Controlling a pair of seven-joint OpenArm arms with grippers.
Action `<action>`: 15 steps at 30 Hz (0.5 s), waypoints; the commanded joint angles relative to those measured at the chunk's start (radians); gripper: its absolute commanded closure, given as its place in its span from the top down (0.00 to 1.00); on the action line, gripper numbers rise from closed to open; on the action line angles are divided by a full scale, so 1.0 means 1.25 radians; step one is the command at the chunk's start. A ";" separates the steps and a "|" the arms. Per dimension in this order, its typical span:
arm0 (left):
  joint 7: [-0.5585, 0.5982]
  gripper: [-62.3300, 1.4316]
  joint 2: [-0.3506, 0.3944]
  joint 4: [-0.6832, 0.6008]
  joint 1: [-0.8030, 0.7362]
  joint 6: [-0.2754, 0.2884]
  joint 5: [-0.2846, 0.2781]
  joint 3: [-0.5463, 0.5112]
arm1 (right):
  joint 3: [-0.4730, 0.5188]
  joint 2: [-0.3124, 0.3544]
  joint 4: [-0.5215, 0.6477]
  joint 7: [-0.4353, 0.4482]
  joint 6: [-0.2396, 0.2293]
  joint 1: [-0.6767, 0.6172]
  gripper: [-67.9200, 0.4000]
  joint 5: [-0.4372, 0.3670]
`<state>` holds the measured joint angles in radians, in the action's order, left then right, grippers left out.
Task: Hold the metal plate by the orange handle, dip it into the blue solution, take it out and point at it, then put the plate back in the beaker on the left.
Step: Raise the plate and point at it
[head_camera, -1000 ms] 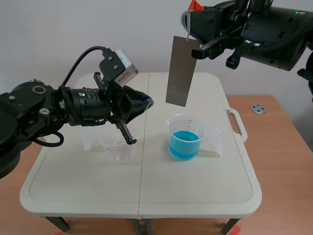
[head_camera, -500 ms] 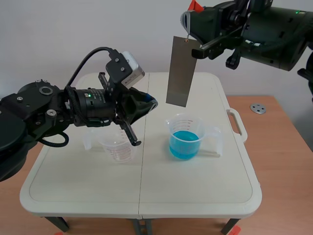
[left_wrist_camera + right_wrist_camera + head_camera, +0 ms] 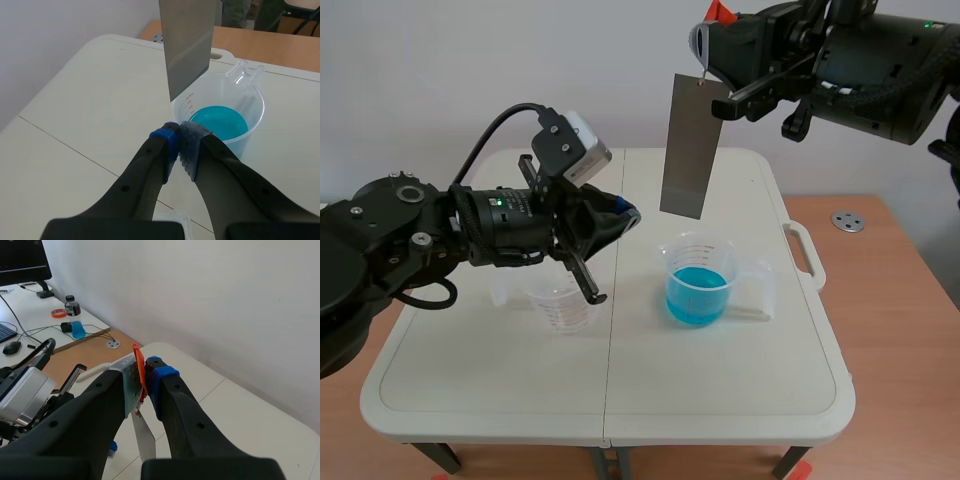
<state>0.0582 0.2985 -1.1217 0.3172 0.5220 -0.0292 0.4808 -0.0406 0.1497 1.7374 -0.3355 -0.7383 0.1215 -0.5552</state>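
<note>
Two grippers at work: my right gripper point(image 3: 146, 374) clamps the orange handle point(image 3: 138, 362), the metal plate point(image 3: 690, 145) hanging below it. My left gripper point(image 3: 179, 139), closed on nothing, has edged closer, so the plate's lower edge is now just ahead of it. Pointing step looks nearly made.

No legible txt; red grad. marks on beaker point(image 3: 256, 107) unreadable.

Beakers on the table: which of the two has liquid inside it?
The right beaker, below the hanging metal plate, holds blue liquid. The left beaker is clear and looks empty.
</note>
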 commanded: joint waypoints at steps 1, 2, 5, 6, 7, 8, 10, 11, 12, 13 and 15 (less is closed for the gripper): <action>0.021 0.05 0.036 -0.022 -0.019 -0.018 -0.034 -0.024 | 0.000 0.004 0.014 0.015 -0.006 0.018 0.02 -0.017; 0.029 0.05 0.052 -0.031 -0.032 -0.026 -0.053 -0.034 | 0.000 0.004 0.014 0.015 -0.006 0.018 0.02 -0.017; 0.033 0.05 0.104 -0.071 -0.082 -0.033 -0.107 -0.074 | 0.000 0.004 0.014 0.015 -0.006 0.018 0.02 -0.017; 0.039 0.05 0.123 -0.086 -0.103 -0.033 -0.119 -0.091 | 0.000 0.004 0.014 0.015 -0.006 0.018 0.02 -0.017; 0.048 0.05 0.142 -0.101 -0.125 -0.033 -0.132 -0.110 | 0.000 0.004 0.014 0.015 -0.006 0.018 0.02 -0.017; 0.056 0.05 0.160 -0.117 -0.148 -0.033 -0.150 -0.132 | 0.000 0.004 0.014 0.016 -0.006 0.018 0.02 -0.018; 0.068 0.05 0.195 -0.145 -0.197 -0.033 -0.180 -0.177 | 0.000 0.004 0.014 0.016 -0.006 0.018 0.02 -0.020; 0.072 0.05 0.211 -0.158 -0.222 -0.033 -0.193 -0.200 | 0.000 0.004 0.014 0.016 -0.006 0.018 0.02 -0.020; 0.076 0.05 0.225 -0.170 -0.249 -0.033 -0.204 -0.226 | 0.000 0.004 0.014 0.016 -0.006 0.019 0.02 -0.020; 0.084 0.05 0.238 -0.181 -0.277 -0.033 -0.216 -0.251 | 0.000 0.004 0.014 0.016 -0.006 0.019 0.02 -0.021; 0.107 0.05 0.258 -0.200 -0.337 -0.033 -0.225 -0.305 | 0.000 0.004 0.014 0.016 -0.006 0.020 0.02 -0.023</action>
<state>0.1715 0.6193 -1.3594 -0.0872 0.4797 -0.2981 0.1131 -0.0406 0.1497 1.7374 -0.3355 -0.7380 0.1215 -0.5667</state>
